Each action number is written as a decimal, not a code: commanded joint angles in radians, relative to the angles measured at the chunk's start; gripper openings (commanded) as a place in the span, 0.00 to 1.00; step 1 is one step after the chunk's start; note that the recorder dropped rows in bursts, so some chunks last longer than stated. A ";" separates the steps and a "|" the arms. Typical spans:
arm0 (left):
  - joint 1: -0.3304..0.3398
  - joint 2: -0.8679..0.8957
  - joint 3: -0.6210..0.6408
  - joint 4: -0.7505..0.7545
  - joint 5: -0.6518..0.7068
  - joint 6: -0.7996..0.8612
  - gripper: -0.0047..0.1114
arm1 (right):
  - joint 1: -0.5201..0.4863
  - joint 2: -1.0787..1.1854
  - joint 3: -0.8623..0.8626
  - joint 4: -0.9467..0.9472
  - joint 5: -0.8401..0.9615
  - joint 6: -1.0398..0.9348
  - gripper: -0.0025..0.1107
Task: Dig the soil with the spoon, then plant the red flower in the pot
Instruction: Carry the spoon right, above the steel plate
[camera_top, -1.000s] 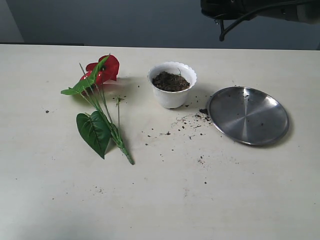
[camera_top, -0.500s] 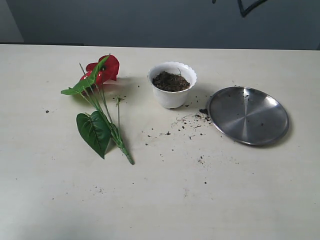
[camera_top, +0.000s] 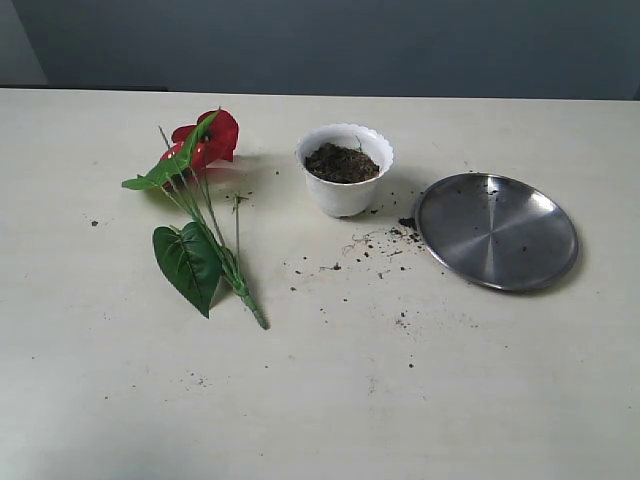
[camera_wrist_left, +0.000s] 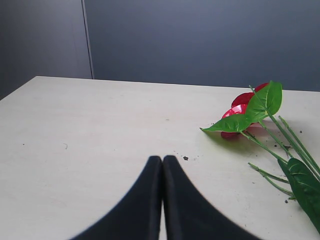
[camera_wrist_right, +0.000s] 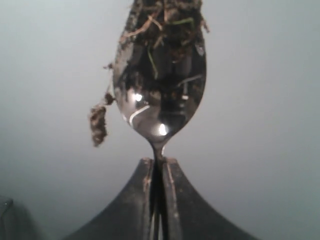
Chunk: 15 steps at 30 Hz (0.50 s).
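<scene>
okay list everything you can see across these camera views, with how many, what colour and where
red flower: 1, red blooms, green stems and leaves, lying flat on the table left of the pot
pot: 1, white, upright, centre-back
soil: dark brown, filling the pot; loose specks scattered between pot and plate; bits clinging to the spoon
steel plate: 1, silver, right of the pot
table: 1, cream
spoon: 1, silver, held by the right gripper
left gripper: black, shut, empty
right gripper: black, clamping the spoon handle

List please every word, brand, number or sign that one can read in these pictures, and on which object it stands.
None: no view shows any writing.
The pot, the steel plate, the red flower, the spoon and the table show no letters, numbers or signs.
</scene>
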 joint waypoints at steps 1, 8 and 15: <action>0.001 -0.004 0.001 0.001 -0.007 -0.007 0.05 | -0.046 -0.039 -0.003 0.028 -0.041 -0.023 0.02; 0.001 -0.004 0.001 0.001 -0.007 -0.007 0.05 | -0.141 -0.075 0.036 0.046 -0.233 -0.028 0.02; 0.001 -0.004 0.001 0.001 -0.007 -0.007 0.05 | -0.227 -0.129 0.108 0.015 -0.289 -0.028 0.02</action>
